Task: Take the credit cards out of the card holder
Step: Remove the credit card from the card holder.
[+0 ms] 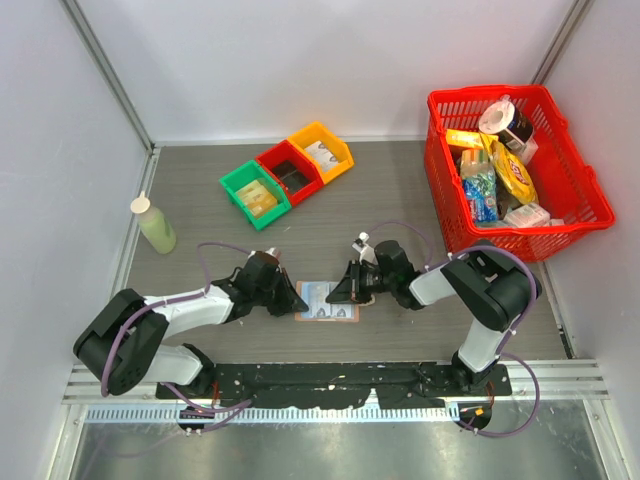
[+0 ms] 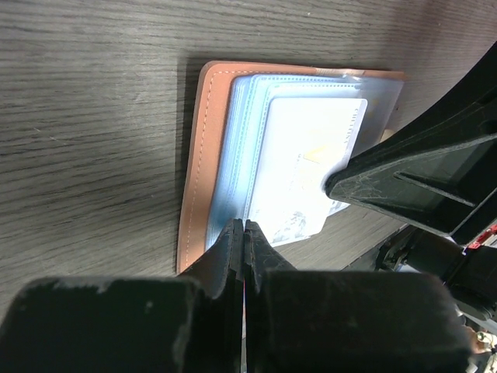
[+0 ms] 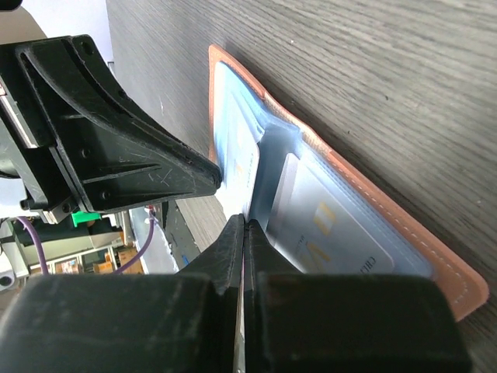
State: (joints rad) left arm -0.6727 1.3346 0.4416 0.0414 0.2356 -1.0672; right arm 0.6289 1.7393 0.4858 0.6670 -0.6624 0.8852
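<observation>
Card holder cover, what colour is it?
The card holder is tan-orange with pale stitching; clearest in left wrist view.

the holder (image 1: 327, 301) lay open and flat on the table (image 1: 400, 180), in the middle of its near part. outside it was tan-pink, with pale stitching along the rim. inside it had clear blue-grey plastic sleeves, lying one over another like pages. the cards (image 2: 311, 148) were whitish, with faint dark marks and small yellow spots. one card lay on top of the sleeves on one half, and another showed through a sleeve on the other half.
</observation>
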